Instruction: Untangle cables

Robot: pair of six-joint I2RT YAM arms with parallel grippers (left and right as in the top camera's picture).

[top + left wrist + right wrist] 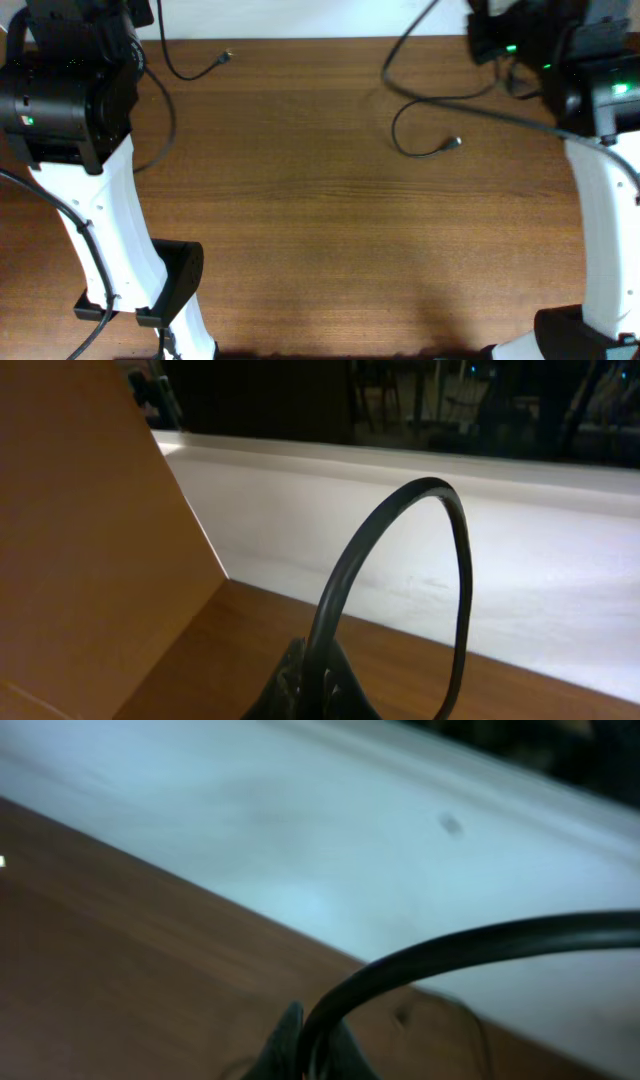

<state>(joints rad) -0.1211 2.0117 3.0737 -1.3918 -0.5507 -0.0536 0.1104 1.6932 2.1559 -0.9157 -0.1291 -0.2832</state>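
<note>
Left gripper [318, 692] and, seemingly, right gripper [310, 1055] pinch cables [430, 484] arching upward from the jaws.

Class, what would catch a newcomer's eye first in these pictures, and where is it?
The looped cable arches tall out of the left gripper, filling its wrist view; the right gripper pinches a blurred cable likewise. Overhead, a curled cable lies far right on the brown table.

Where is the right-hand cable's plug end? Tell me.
Overhead view: the plug end lies on the table right of centre, ending a loose loop of the right-hand cable, left of the right arm.
</note>
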